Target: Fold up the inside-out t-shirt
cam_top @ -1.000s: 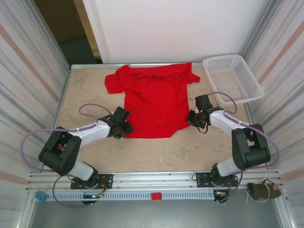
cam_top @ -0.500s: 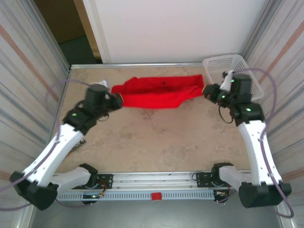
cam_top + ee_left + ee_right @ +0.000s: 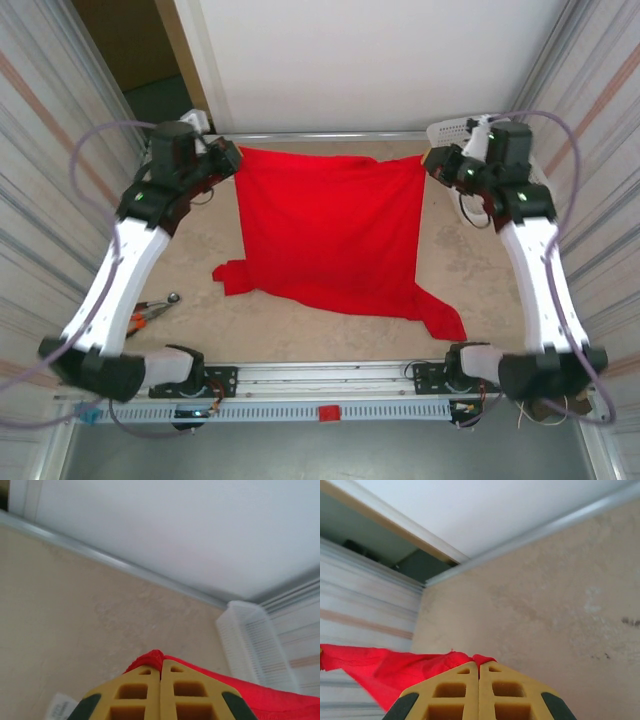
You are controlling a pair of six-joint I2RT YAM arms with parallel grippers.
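Left fingers [image 3: 132, 692] and right fingers [image 3: 452, 692] each pinch a far t-shirt [image 3: 330, 230] corner; the rest hangs nearer, I think.

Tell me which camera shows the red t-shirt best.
The top external view: the whole t-shirt hangs spread between the left end effector and right end effector. Each wrist view catches a pinched red corner above its closed fingers.

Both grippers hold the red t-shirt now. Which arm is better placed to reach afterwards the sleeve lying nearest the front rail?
Right, probably. Both the right gripper and the left gripper are shut on the t-shirt at its far corners, but that sleeve lies on the right arm's side, near its base.
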